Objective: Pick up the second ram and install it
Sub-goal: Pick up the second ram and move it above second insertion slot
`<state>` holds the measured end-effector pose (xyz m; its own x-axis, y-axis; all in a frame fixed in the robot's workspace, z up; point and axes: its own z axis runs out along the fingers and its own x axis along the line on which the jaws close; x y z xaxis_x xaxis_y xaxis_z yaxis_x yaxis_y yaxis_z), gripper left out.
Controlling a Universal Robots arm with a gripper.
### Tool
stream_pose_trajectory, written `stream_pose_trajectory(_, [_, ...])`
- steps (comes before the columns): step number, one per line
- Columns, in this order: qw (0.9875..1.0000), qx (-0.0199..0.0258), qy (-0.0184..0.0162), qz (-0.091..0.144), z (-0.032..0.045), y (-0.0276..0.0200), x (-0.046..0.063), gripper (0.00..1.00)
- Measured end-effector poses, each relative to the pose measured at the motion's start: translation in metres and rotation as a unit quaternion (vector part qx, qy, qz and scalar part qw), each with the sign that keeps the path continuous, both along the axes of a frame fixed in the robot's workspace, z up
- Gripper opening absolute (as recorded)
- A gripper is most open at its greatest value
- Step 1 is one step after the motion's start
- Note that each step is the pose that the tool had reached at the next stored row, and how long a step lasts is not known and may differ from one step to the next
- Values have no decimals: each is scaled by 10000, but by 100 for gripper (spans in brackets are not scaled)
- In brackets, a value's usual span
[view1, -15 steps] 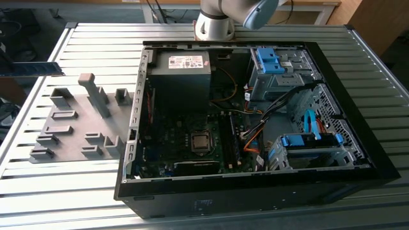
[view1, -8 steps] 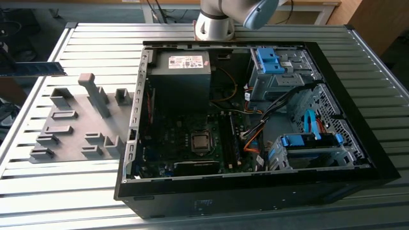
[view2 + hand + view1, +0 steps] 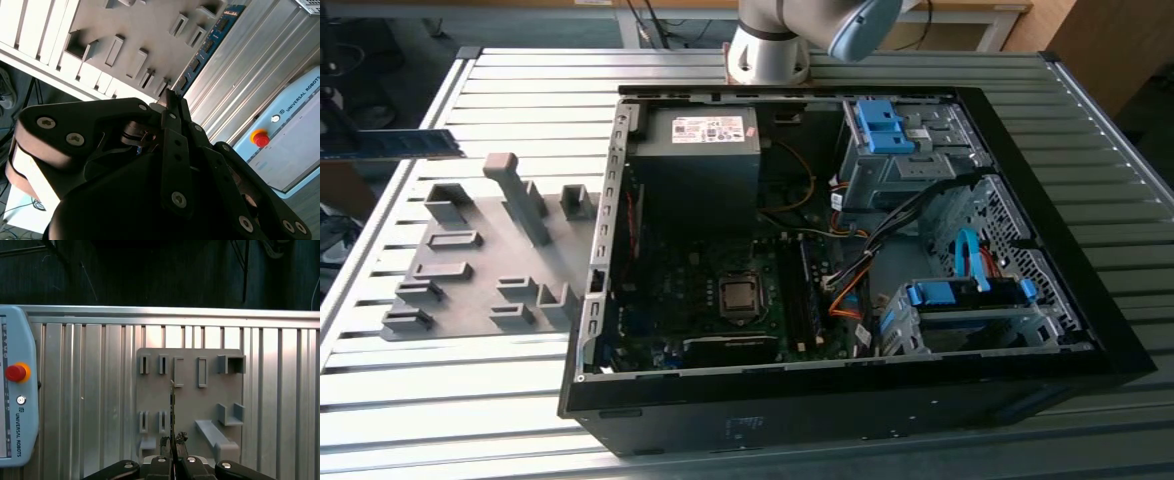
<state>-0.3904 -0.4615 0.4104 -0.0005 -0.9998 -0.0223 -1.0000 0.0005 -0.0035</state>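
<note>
The second ram [image 3: 207,42] is a thin blue-green board with black chips, and my gripper [image 3: 170,100] is shut on one end of it. In the first wrist view the ram [image 3: 172,405] shows edge-on, rising from the black fingertips [image 3: 181,438] above the grey holder tray [image 3: 190,405]. In the exterior view the ram [image 3: 394,143] hangs level in the air at the exterior view's far left, above and beyond the holder tray [image 3: 467,270]. The open computer case [image 3: 854,380] lies to the exterior view's right of the tray.
A teach pendant [image 3: 17,390] with a red button lies on the slatted metal table [image 3: 100,390] beside the tray. Inside the case are a power supply [image 3: 700,135], blue drive-bay latches [image 3: 887,125], cables and the processor socket [image 3: 738,295]. The arm's base [image 3: 767,50] stands behind the case.
</note>
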Motion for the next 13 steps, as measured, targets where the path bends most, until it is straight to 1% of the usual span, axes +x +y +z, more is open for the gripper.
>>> stream_pose_trajectory(13, [10000, 0, 0, 0, 0, 0, 69, 14])
